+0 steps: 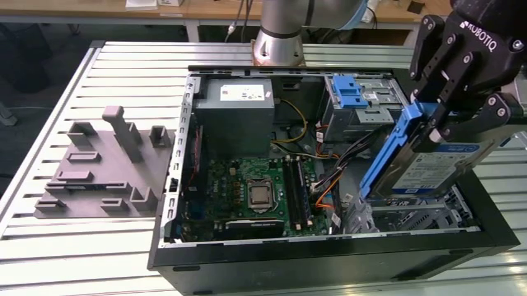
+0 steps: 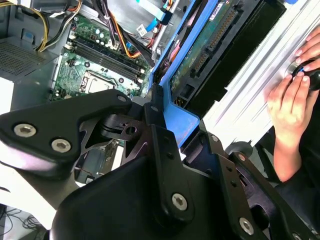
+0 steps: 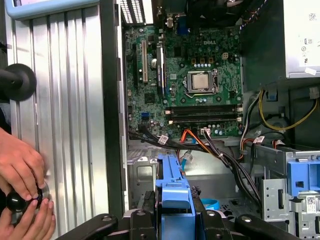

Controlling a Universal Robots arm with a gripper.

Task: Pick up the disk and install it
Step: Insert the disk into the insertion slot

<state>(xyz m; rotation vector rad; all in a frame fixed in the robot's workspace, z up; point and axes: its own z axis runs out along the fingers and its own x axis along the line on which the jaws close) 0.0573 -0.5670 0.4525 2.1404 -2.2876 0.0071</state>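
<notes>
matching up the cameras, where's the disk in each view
Exterior view: the disk, tilted, in the pincer at the exterior view's right, above the open case.
Second wrist view: the disk, its blue carrier showing, runs out from the pincer, next to the motherboard.
First wrist view: the disk edge-on, standing up from the pincer, before the cables.
Shared landmark: the CPU socket.

claw clamped on disk — motherboard beyond | hand on slatted table
</notes>
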